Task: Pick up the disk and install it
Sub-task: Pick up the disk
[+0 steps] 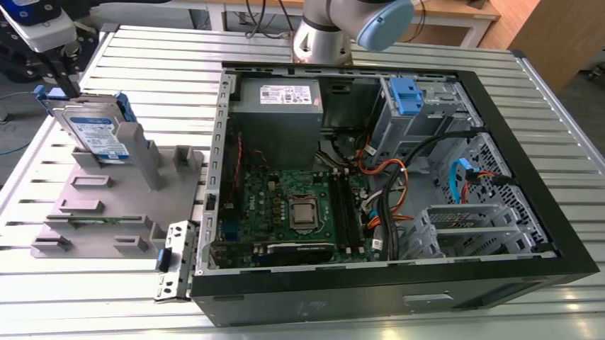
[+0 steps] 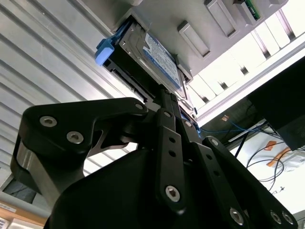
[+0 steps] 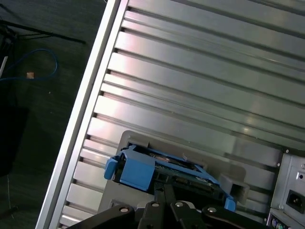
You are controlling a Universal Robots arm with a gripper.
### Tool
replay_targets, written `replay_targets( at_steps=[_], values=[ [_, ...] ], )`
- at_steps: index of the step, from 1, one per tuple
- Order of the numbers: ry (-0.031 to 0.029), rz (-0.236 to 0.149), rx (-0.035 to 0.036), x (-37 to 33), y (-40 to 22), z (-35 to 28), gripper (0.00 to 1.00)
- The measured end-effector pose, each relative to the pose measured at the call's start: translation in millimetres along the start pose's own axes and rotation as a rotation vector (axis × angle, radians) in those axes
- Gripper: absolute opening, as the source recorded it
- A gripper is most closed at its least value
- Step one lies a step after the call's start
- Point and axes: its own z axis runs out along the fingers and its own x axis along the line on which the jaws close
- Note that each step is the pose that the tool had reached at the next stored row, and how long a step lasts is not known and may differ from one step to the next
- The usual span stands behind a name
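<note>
While it stands on edge in a slot of the grey plastic holder block (image 1: 104, 205), the flat silver metal disk (image 1: 98, 136) with its white-and-blue label and blue plastic carrier frame is outside the machine, at the exterior view's far left. The black end effector (image 1: 64, 81) is at the disk's upper edge. In both wrist views its tip (image 2: 167, 98) (image 3: 164, 188) meets the frame side of the disk (image 2: 159, 55) (image 3: 167, 172). The gripper is shut, but can't tell if it's clamped on anything, and contact isn't clear.

The holder block sits on the slatted aluminium counter (image 1: 95, 312), just beside the open black computer case (image 1: 378, 290) lying on its side. Inside the case are a green motherboard (image 1: 293, 205), a grey metal power supply box (image 1: 279, 113) with a white sticker, and a small blue plastic latch piece (image 1: 404, 95) on the grey drive cage (image 1: 421, 124). The disk is well apart from that cage.
</note>
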Motion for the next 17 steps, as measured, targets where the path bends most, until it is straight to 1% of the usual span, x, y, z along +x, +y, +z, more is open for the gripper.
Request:
replay_targets(
  at_steps=[2,11,14,17],
  values=[
    [0.0005,-0.009,0.0001,0.0,0.0,0.0,0.11],
    [0.0006,-0.011,0.0002,0.0,0.0,0.0,0.11],
    [0.0012,-0.024,0.0003,0.0,0.0,0.0,0.11],
    [0.0024,-0.046,0.0006,0.0,0.0,0.0,0.11]
  ],
)
